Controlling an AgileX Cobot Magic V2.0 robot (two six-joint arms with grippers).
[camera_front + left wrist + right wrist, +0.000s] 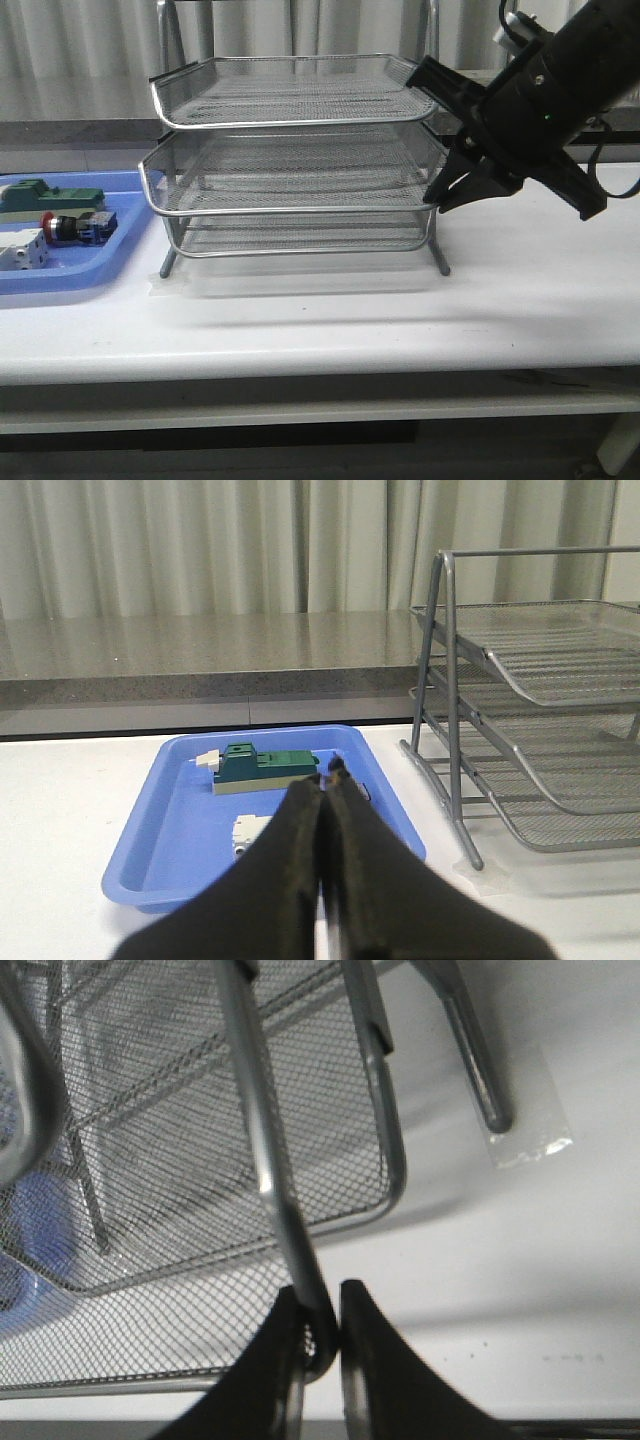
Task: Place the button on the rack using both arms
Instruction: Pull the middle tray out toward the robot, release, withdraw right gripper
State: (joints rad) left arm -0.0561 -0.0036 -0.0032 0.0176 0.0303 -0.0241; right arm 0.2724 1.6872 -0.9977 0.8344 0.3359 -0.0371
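White surface (400,320) carries everything you are working with. Largest on it is the rack (300,160) — three tiers of silver wire mesh on metal legs, standing near the middle. Your right arm (570,90) reaches in from the right, and the right claw (437,197) sits at the front right corner of the middle tier; in the right wrist view its fingers (265,1360) are clenched on that tray's chrome rim (290,1230), the bar pinched between them.

To the left of the rack, right beside it, lies a flat blue tray (120,255). In it you can see a green block (45,195), a white block (20,250), and between them the button (75,226) — lying on its side, red cap pointing left.

Your left claw (325,780) shows only in its own wrist view, above the blue tray's near side, fingers pressed together with nothing between them.
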